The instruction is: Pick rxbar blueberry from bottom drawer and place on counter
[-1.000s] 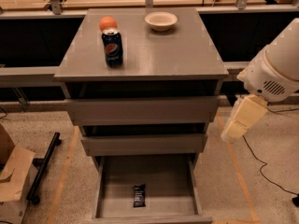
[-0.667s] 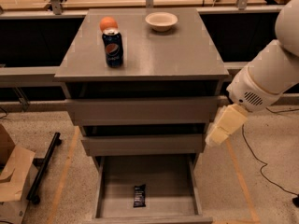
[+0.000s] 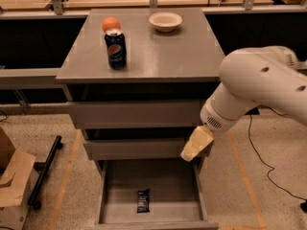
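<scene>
The rxbar blueberry (image 3: 143,200), a small dark bar, lies flat on the floor of the bottom drawer (image 3: 170,183), near its front and a little left of centre. The drawer is pulled open below two wider grey drawers. The counter (image 3: 163,51) is the grey top of the cabinet. My gripper (image 3: 196,144), a cream-coloured tip on the white arm (image 3: 259,87), hangs at the right front corner of the middle drawer. It is above the open drawer's right side, up and to the right of the bar, and holds nothing.
On the counter stand a blue Pepsi can (image 3: 115,48), an orange (image 3: 111,23) behind it, and a white bowl (image 3: 165,21) at the back. A cardboard box (image 3: 12,186) and a black bar (image 3: 45,171) lie on the floor left. A cable (image 3: 259,162) runs on the floor right.
The arm has swung in from the right, filling more of the view. The gripper moved left and down, from beside the cabinet to above the open drawer's right side. The bar has not moved.
</scene>
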`<state>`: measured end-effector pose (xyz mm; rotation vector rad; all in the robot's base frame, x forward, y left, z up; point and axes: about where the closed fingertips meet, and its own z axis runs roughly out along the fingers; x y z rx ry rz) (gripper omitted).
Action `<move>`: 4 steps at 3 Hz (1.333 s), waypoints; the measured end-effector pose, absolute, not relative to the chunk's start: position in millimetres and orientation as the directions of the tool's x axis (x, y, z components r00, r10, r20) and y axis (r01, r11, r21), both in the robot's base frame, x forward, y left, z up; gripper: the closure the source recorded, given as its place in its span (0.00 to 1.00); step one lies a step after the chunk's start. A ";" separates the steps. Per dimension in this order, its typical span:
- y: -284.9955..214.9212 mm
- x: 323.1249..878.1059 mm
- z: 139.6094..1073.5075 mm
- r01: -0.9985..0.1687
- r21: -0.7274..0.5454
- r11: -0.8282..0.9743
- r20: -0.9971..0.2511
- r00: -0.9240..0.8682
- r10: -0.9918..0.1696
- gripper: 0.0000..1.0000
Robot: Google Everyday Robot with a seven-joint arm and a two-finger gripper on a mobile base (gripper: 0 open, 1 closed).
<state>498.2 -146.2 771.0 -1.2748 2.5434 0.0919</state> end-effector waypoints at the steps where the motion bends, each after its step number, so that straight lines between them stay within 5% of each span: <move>1: -156.7 503.2 766.2 -0.753 -0.112 0.649 -0.256 -0.609 -0.751 0.00; 4: -112.6 513.9 710.1 -0.692 -0.002 0.722 -0.287 -0.691 -0.663 0.00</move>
